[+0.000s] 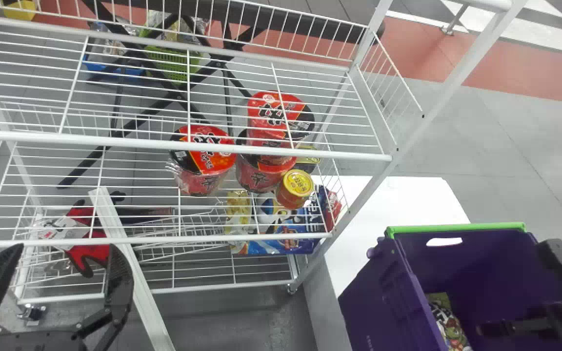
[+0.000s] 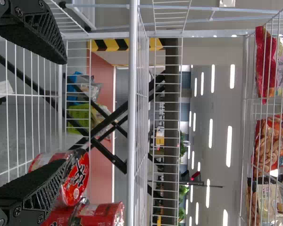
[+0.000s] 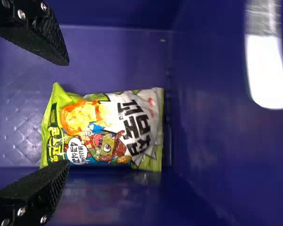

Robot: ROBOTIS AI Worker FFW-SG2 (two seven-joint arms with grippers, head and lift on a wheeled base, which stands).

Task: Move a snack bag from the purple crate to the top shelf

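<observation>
Glossy snack bag (image 3: 106, 129), smooth purple crate (image 1: 376, 297) of hard plastic

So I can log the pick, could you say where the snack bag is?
In the head view, the snack bag lies inside the purple crate at lower right, near the open right gripper.

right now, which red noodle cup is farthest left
The red noodle cup at the group's left end; the others cluster by the yellow-lidded jar.
</observation>
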